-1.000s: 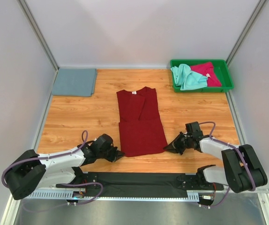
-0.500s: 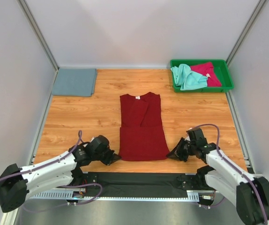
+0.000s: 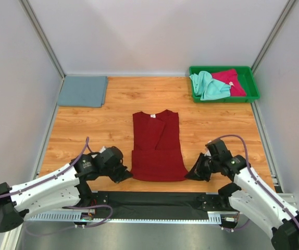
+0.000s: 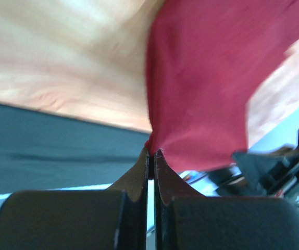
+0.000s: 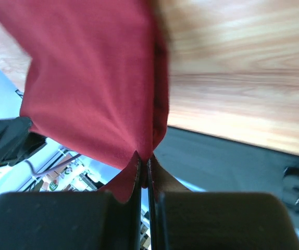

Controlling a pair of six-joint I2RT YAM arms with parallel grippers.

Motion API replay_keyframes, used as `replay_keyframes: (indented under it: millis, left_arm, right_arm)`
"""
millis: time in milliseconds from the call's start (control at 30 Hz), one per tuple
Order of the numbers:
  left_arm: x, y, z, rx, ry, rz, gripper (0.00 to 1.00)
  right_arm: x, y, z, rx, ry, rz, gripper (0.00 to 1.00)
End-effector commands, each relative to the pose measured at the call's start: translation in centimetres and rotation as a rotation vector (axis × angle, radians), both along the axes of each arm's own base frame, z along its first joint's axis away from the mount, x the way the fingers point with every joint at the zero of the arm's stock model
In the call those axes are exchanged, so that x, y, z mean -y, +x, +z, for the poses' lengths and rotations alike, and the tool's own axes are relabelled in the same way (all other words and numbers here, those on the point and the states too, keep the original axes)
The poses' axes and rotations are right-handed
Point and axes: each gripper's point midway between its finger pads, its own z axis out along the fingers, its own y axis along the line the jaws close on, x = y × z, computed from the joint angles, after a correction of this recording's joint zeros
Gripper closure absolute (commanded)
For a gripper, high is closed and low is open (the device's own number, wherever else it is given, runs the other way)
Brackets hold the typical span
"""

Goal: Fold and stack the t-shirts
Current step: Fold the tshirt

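Tabletop [image 3: 97, 135]: end effectors [image 3: 129, 177] [image 3: 188, 177] pinch red t-shirt [image 3: 157, 148] (hem).

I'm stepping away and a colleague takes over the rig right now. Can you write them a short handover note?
Left gripper: shut on the near left hem corner of the dark red t-shirt.
Right gripper: shut on its near right hem corner.
Dark red t-shirt: mid-table, hem end lifted, sides folded in, collar away from the arms.
Slate grey-blue t-shirt: folded, far left corner.
Mint green t-shirt and pinkish-red t-shirt: crumpled in the green tray, far right.
Done: one shirt folded.
Left: finish and stack the dark red one, then fold and stack the two in the tray.
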Motion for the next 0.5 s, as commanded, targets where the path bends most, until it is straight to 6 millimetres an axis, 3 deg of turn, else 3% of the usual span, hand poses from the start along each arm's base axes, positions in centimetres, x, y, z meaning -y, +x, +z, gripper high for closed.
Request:
replay_keyframes:
  millis: [0,67,100,133,200,233,300,333,367,400,433,467]
  left_arm:
    - [-3.1,2.4,1.1,0.058,0.107,0.053,1.00]
    - [-3.0,4.4,2.6,0.116,0.113,0.012,1.00]
    - [-3.4,5.9,3.0,0.114,0.108,0.038,1.00]
    - [-3.0,7.7,4.7,0.153,0.083,0.043,1.00]
    - [-3.1,10.2,4.6,0.145,0.106,-0.004,1.00]
    - [-2.6,11.7,6.2,0.194,0.102,-0.045,1.00]
    - [-2.3,14.1,5.7,0.156,0.108,-0.065,1.00]
    - [-1.8,15.8,7.3,0.193,0.095,-0.073,1.00]
    - [-1.5,16.7,6.6,0.172,0.110,-0.112,1.00]
    - [-1.5,17.6,6.9,0.173,0.111,-0.113,1.00]
    - [-1.3,19.1,8.5,0.210,0.102,-0.108,1.00]
    - [-1.3,20.0,8.1,0.204,0.116,-0.112,1.00]
  right_arm:
    - [-0.6,3.3,4.0,0.080,-0.023,0.019,1.00]
    - [-1.1,5.0,5.6,0.112,-0.017,0.047,1.00]
    - [-1.2,6.1,5.4,0.081,-0.035,0.043,1.00]
    - [-1.7,8.0,7.6,0.131,-0.021,0.044,1.00]
    - [-1.8,10.4,7.7,0.123,-0.035,0.043,1.00]
    - [-2.3,11.8,9.0,0.150,-0.012,0.047,1.00]
    - [-2.3,14.0,8.4,0.126,-0.021,0.052,1.00]
    - [-2.6,14.7,8.5,0.119,-0.008,0.058,1.00]
    - [-2.8,16.4,8.8,0.128,0.000,0.049,1.00]
    - [-3.0,17.1,8.8,0.134,0.005,0.056,1.00]
    - [-3.0,17.8,9.0,0.131,0.006,0.058,1.00]
    - [-3.1,19.2,9.3,0.135,0.006,0.058,1.00]
